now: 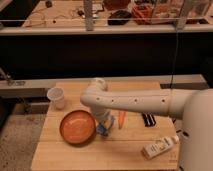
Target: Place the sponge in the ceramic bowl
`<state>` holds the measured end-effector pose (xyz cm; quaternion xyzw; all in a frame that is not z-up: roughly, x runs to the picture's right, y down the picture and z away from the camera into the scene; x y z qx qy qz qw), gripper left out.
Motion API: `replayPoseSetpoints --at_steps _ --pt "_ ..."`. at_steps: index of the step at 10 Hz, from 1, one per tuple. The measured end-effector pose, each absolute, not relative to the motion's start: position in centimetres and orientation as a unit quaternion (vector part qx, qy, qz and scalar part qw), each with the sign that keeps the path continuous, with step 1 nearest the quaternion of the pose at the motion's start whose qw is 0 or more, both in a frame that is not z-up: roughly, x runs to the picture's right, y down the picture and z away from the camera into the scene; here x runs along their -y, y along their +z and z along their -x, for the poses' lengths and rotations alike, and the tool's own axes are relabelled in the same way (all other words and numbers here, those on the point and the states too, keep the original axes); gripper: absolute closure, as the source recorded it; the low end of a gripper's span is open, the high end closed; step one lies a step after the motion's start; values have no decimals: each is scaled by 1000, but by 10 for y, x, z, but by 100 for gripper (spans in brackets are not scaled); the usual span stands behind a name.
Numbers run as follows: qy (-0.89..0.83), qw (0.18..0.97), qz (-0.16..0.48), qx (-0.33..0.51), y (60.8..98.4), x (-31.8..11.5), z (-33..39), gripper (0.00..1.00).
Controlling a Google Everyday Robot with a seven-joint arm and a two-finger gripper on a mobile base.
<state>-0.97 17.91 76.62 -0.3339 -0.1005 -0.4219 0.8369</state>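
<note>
White arm (135, 102) outstretched, claw (104, 125) pointing down beside ceramic bowl (75, 128), clamping sponge (102, 130)

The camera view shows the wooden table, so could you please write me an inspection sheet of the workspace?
Surface: wooden table, light planks.
Job's things: ceramic bowl on the table, nothing seen inside it; sponge just outside the bowl's rim, on the side nearer the bottle, held up in the gripper, not in the bowl.
Clutter: white cup behind the bowl; small orange object; black bar; white bottle lying near the table's front.
Grippers: gripper low beside the bowl, holding the sponge.
Cables: dark cable hanging behind the table.
Surroundings: cluttered bench at the back.
</note>
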Motion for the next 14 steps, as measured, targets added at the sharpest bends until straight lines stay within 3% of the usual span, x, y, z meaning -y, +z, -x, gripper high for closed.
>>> replayPoseSetpoints --at_steps 14 --pt "-469 817 317 109 784 -164 67 98"
